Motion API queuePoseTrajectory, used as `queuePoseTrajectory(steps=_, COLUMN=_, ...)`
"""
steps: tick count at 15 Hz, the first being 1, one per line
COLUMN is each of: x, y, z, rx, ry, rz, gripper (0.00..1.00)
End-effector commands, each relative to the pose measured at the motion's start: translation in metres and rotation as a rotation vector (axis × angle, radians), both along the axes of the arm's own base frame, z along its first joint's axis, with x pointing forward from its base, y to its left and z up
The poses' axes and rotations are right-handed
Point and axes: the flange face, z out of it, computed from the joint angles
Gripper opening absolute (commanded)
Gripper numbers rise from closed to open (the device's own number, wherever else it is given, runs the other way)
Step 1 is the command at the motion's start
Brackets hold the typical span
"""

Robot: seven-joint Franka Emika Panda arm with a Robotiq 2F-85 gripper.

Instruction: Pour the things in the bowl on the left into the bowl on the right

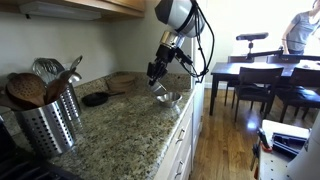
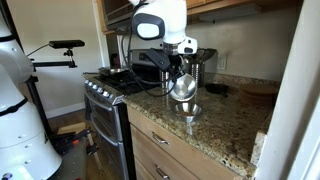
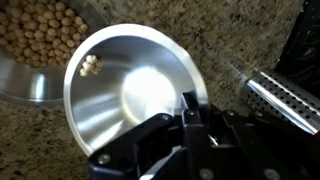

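My gripper [image 3: 190, 108] is shut on the rim of a shiny steel bowl [image 3: 130, 90] and holds it tilted above the granite counter. A few chickpeas [image 3: 91, 65] cling at its low edge. Below that edge stands a second steel bowl [image 3: 30, 80] holding many chickpeas [image 3: 40, 35]. In both exterior views the held bowl [image 1: 162, 86] [image 2: 183, 88] hangs tilted just over the bowl on the counter [image 1: 171, 98] [image 2: 188, 110], with the gripper [image 1: 156, 72] [image 2: 178, 68] above it.
A perforated steel utensil holder [image 1: 45, 122] [image 3: 285, 95] with wooden spoons stands on the counter. A small black dish [image 1: 95, 99] and a wooden bowl [image 1: 122, 80] lie further back. A stove [image 2: 105, 88] adjoins the counter. A dining table with chairs [image 1: 262, 78] stands beyond.
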Motion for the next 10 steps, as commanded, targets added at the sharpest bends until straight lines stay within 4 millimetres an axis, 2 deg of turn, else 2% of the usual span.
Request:
queuePoseTrajectory(steps=1, x=0.017, y=0.013, z=0.007, rx=-0.020, ry=0.049, rz=0.027, gripper=0.04)
queuePoseTrajectory(steps=10, x=0.036, y=0.035, z=0.006, rx=-0.107, ry=0.153, rz=0.073, gripper=0.04)
